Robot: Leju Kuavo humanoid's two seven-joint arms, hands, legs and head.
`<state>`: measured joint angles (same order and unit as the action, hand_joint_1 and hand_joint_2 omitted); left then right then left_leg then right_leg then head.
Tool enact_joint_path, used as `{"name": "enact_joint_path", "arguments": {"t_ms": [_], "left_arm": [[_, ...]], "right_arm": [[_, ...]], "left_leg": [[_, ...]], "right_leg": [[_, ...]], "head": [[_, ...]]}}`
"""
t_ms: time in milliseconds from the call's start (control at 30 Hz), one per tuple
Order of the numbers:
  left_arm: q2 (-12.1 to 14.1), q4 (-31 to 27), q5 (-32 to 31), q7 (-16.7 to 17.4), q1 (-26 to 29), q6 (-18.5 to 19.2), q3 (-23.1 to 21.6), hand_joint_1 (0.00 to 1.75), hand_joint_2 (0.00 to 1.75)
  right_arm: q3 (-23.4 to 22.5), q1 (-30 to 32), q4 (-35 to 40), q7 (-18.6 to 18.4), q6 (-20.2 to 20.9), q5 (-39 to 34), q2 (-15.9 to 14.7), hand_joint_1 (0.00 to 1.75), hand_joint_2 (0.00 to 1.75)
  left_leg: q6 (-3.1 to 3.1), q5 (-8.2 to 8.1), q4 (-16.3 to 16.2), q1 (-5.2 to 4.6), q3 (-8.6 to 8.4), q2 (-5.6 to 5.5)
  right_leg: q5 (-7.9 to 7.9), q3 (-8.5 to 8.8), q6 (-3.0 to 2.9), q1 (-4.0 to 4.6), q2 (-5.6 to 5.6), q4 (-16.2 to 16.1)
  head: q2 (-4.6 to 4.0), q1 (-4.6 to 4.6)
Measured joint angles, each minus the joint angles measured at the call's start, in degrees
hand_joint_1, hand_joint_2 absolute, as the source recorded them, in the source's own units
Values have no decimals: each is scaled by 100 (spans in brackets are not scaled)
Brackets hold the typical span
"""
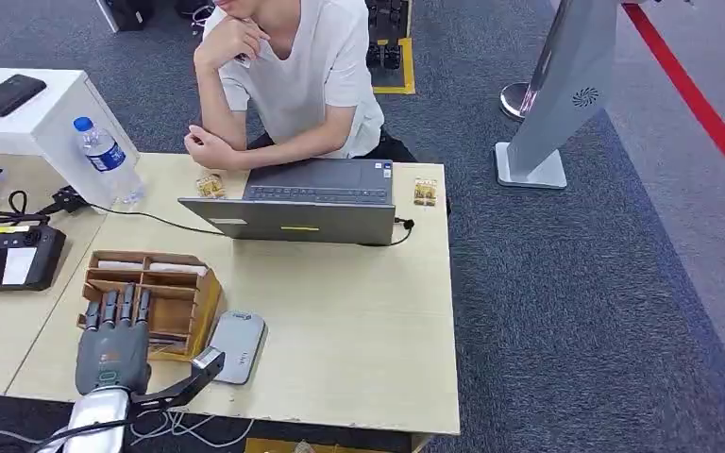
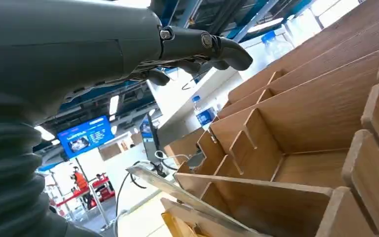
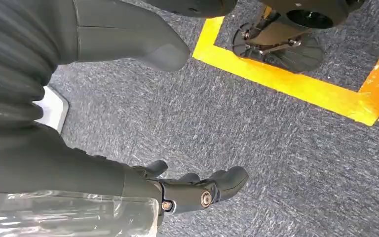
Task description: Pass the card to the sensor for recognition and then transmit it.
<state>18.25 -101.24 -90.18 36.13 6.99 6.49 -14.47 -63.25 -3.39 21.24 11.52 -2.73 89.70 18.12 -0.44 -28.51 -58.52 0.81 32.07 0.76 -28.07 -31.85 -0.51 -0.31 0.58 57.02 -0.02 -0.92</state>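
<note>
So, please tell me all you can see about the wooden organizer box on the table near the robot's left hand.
The wooden organizer looks like light brown plywood, split by thin dividers into several open compartments in stepped rows. It stands on the pale table near the front edge. White cards lie in the back compartments. A grey flat device lies just beside it. The left hand hovers over its near side, fingers straight and apart; I cannot tell whether they touch.

A light wooden table (image 1: 359, 311) fills the left and centre of the head view, standing on grey carpet (image 1: 576, 302). An open laptop (image 1: 307, 201) sits at its upper middle, with a wooden compartment box (image 1: 175, 288) and a grey flat device (image 1: 238, 346) at lower left. A water bottle (image 1: 104, 156) stands at upper left and a black controller (image 1: 9, 255) lies at the left edge.
</note>
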Motion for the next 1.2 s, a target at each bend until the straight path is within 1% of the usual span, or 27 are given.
{"name": "enact_joint_path", "arguments": {"t_ms": [833,867,1000,1067,1200], "left_arm": [[-28,85,2,-17,-26,-61,-24,0,175],[-28,85,2,-17,-26,-70,-24,175,175],[-39,92,2,-42,-25,-120,-22,175,175],[-83,120,2,-251,-18,-137,26,175,175],[-148,142,2,-341,-10,-146,100,175,175]], "right_arm": [[55,0,-31,0,0,0,0,0,175],[57,0,-31,0,0,0,0,0,175],[63,1,-31,9,-4,0,0,0,175],[63,1,-31,22,-11,0,0,0,175],[65,1,-31,28,-7,0,0,0,175]], "left_leg": [[0,0,0,0,0,0],[0,0,0,0,0,0],[0,0,0,0,0,0],[0,0,0,0,0,-1],[0,0,0,0,1,0]], "right_leg": [[0,1,0,0,0,0],[0,1,0,0,0,0],[0,1,0,0,0,0],[0,1,0,0,1,0],[0,1,0,0,0,0]], "head": [[0,0],[0,0],[0,0],[0,0],[0,0]]}}
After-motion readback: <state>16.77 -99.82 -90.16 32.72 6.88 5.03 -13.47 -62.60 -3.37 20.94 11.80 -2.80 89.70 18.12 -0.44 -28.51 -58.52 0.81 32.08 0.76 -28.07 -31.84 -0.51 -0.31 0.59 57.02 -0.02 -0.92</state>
